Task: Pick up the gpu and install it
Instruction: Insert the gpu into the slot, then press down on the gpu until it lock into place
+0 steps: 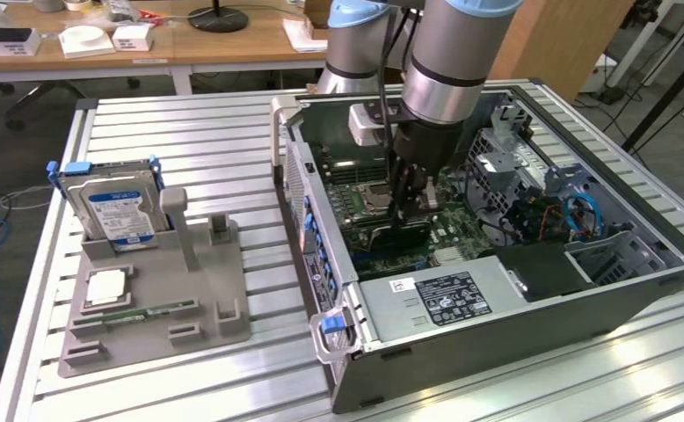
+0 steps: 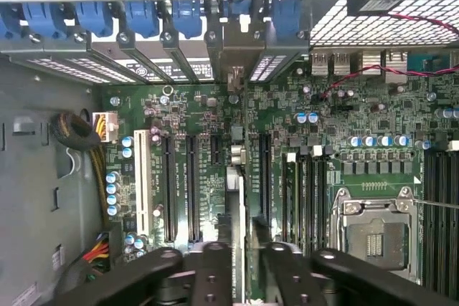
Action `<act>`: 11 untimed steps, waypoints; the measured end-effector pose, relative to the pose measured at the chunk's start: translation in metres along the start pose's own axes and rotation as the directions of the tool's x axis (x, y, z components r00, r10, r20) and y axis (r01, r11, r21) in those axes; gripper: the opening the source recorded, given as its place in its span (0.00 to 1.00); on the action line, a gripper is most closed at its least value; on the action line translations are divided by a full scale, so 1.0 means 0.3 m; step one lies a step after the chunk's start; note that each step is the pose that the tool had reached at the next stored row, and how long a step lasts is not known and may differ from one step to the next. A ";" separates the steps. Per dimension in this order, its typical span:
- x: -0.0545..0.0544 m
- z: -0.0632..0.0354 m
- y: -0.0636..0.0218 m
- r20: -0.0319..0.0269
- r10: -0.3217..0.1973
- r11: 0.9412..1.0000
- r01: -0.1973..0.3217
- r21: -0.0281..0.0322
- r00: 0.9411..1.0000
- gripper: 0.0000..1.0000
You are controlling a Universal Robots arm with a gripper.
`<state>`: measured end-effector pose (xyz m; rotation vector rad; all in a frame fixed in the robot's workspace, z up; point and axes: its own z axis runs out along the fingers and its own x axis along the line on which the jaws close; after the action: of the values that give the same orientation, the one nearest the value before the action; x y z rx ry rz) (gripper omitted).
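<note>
One gpu (image 2: 239,202) stood edge-on over the green motherboard (image 2: 358,120), in line with the long black expansion slots (image 2: 192,184). Whether it was seated in one could not be told. The tool (image 2: 244,270) was directly over the card, straddling its upper edge, and whether it was clenched on it or released could not be told.

From the exterior view, the tool (image 1: 412,198) reached down into the open computer case (image 1: 623,290), with the gpu (image 1: 398,236) as a dark strip beneath it, near the middle of the board. A labelled power supply (image 1: 447,294) sat in the case corner nearest the camera.

Well apart, to the exterior view's left, a grey holder (image 1: 190,299) lay on the slatted counter (image 1: 201,132). It carried an upright hard drive (image 1: 113,207) with a blue label and a small green memory stick (image 1: 155,310).
</note>
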<state>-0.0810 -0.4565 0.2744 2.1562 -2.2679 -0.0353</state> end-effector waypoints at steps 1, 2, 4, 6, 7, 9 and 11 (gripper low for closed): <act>0.000 0.000 0.000 0.000 0.000 1.000 0.000 0.000 1.000 0.20; 0.000 0.000 0.000 0.000 0.000 1.000 0.000 0.000 1.000 0.14; 0.000 0.000 0.000 0.000 0.000 1.000 0.000 0.000 1.000 0.11; 0.000 0.000 0.000 0.000 0.000 1.000 0.000 0.000 1.000 0.11; 0.000 0.000 0.000 0.000 0.000 1.000 0.000 0.000 1.000 0.11; 0.000 0.000 0.000 0.000 0.000 1.000 0.000 0.000 1.000 0.11; 0.000 0.000 0.000 0.000 0.000 1.000 0.000 0.000 1.000 0.11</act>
<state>-0.0809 -0.4565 0.2744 2.1562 -2.2679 -0.0352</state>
